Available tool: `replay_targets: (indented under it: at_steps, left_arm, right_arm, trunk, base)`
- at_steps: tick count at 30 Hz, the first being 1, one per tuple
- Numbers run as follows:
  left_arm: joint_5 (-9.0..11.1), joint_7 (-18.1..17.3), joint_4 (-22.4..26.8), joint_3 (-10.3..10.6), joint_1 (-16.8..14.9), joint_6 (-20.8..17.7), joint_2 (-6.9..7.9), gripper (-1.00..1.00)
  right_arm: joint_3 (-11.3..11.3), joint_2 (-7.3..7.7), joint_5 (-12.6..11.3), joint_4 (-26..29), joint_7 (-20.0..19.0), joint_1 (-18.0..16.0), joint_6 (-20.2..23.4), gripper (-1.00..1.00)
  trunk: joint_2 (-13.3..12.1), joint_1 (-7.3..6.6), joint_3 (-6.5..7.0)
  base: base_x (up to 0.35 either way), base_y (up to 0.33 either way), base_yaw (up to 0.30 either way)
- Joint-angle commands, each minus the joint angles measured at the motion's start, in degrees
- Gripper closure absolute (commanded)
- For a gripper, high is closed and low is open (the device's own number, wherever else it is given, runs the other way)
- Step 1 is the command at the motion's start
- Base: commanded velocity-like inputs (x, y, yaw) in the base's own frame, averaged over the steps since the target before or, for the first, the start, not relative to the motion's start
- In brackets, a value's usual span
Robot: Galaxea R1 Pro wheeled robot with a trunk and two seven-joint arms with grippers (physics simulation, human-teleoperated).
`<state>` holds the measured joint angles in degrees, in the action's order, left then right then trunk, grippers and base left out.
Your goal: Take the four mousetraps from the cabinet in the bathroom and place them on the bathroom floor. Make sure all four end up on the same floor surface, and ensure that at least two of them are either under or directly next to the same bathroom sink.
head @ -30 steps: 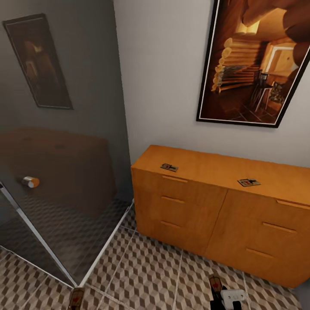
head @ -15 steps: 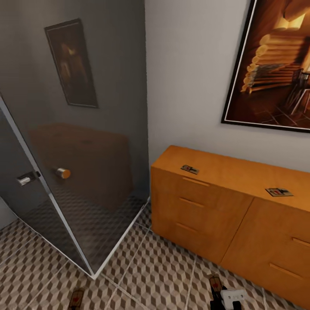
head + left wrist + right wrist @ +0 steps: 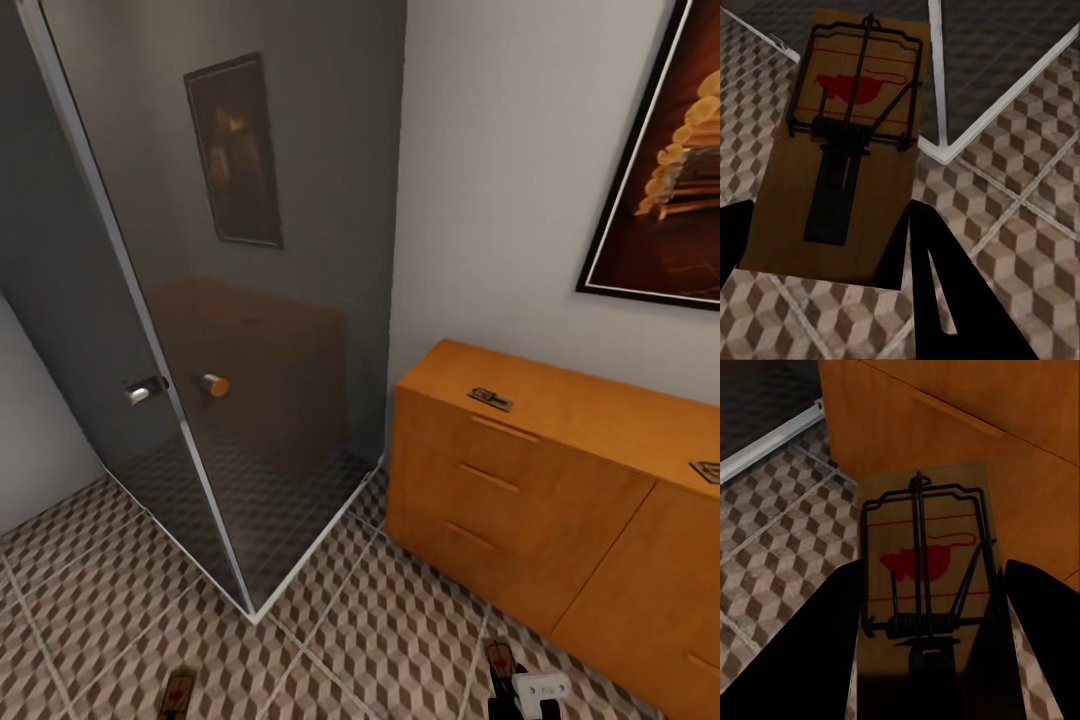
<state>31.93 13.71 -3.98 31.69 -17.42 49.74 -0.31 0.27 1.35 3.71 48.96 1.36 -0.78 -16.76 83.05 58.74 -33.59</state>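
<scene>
Head high, wrists close over tiled floor (image 3: 380,640)

Orange-brown cabinet (image 3: 520,500), cube-patterned floor (image 3: 380,640)

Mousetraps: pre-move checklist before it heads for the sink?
1. Left gripper holds a mousetrap: ok.
2. Right gripper holds a second mousetrap: ok.
3. Two mousetraps on top of the cabinet: not ok, uncollected.
4. Bathroom sink in sight: not ok.
5. Glass shower enclosure stands close ahead-left: not ok, mind it when turning.
6. Bathroom floor ahead bare for driving: ok.
</scene>
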Motion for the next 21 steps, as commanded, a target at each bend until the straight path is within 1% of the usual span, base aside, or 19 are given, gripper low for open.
replay_targets:
  at_steps: [1, 21]
  left_arm:
    - [-0.2, 0.7, -0.15, 0.47, -0.07, 0.1, -0.04, 1.0]
    - [-0.2, 0.7, -0.15, 0.48, -0.07, 0.1, -0.04, 1.0]
  right_arm:
    - [0.01, 0.03, 0.39, 0.0, 0.14, -0.01, -0.11, 1.0]
    - [0.07, 0.01, 0.42, 0.0, 0.14, -0.01, -0.11, 1.0]
  trunk:
    - [0.03, -0.01, -0.05]
    - [0.03, -0.01, -0.05]
  base:
    - [-0.077, 0.0, 0.284]
    - [-0.079, 0.0, 0.284]
